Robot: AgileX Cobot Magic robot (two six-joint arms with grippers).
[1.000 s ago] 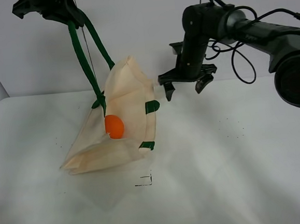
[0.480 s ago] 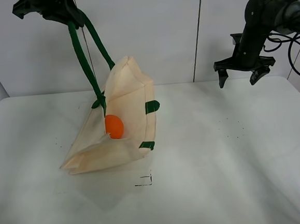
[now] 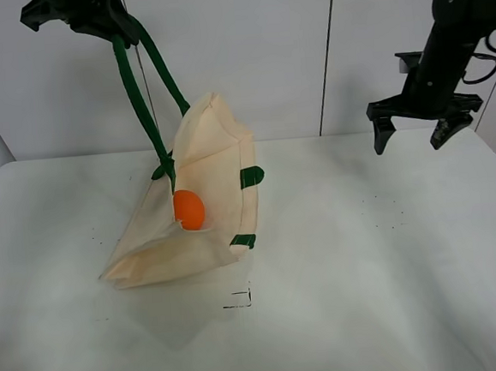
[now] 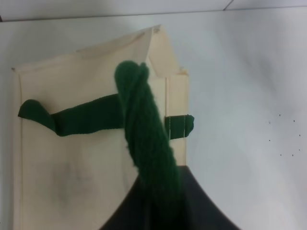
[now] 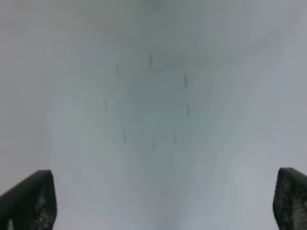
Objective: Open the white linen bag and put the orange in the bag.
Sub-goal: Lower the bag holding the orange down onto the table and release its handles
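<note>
Orange [image 3: 189,209] seemingly inside the white linen bag's [image 3: 217,158] open mouth.

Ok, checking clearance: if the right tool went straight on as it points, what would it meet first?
Probably the flat white tabletop: the open right tool points down, and its wrist view shows only that speckled surface ahead. How far off is unclear.
</note>
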